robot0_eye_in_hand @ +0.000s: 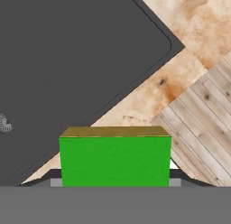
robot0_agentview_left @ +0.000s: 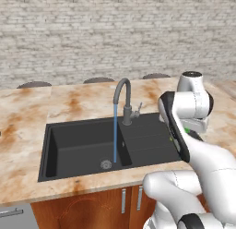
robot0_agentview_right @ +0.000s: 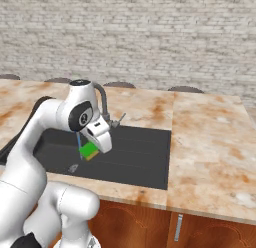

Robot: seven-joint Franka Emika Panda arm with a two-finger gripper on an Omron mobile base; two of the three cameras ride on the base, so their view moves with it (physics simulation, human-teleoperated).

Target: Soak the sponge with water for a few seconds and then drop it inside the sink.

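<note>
Gripper [robot0_agentview_right: 93, 148] clamped on the sponge [robot0_eye_in_hand: 115, 160] above the sink [robot0_agentview_left: 83, 149], well to the right of the water [robot0_agentview_left: 115, 131]; likely light and squashy, so hold across its flat sides.

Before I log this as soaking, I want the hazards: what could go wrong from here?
The sponge, held in the gripper, seems to hang well away from the water, so it may stay dry. In the hand view, counter and floor lie beyond the sink edge; a release off-target could miss the basin.
</note>
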